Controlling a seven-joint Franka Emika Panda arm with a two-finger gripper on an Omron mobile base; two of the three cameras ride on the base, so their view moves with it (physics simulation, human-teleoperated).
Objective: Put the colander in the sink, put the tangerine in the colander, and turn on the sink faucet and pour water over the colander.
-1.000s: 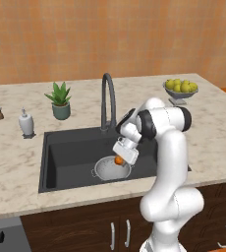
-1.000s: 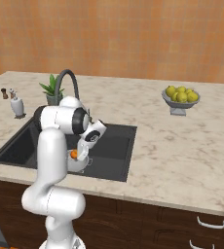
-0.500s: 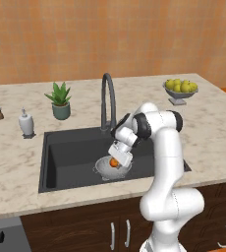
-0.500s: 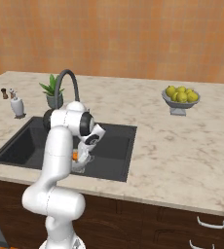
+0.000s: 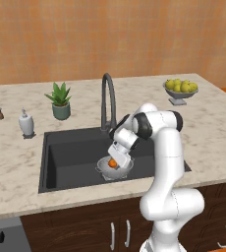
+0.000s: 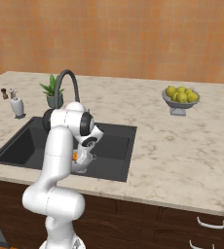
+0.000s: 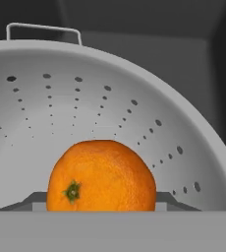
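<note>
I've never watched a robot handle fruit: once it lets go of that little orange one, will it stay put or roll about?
Probably a short roll, then rest. The tangerine is round, so it rolls easily, but the colander curves up around it and should stop it. It looks firm and smooth-skinned, so the gripper shouldn't crush it.

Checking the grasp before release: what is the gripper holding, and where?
The small bright orange tangerine, pinched at its two opposite sides between the fingers, above the silvery perforated colander.

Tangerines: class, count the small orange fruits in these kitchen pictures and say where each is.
1. The tangerine sits between the gripper's fingers, low inside the colander in the sink. Others could be hidden behind the arm.
</note>
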